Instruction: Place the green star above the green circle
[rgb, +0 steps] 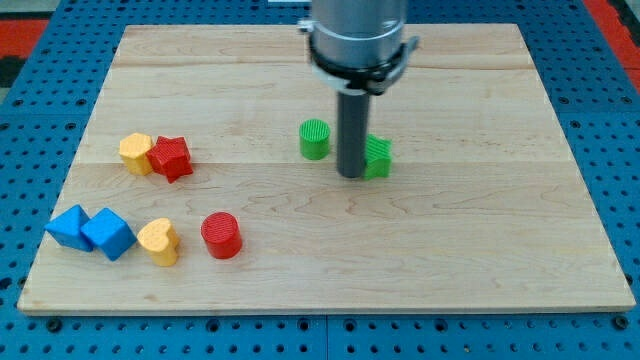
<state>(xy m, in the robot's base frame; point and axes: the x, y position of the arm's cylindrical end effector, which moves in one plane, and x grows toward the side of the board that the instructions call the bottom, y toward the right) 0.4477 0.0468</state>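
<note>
The green circle (314, 139) stands near the middle of the wooden board (480, 230). The green star (378, 157) lies just to its right and slightly lower, partly hidden behind my rod. My tip (350, 176) rests on the board touching the star's left side, between the star and the circle and a little below both.
At the view's left lie a yellow block (136, 153) touching a red star (171, 157). Lower left lie two blue blocks (69, 227) (108, 234), a yellow heart (159, 241) and a red cylinder (221, 235). Blue pegboard surrounds the board.
</note>
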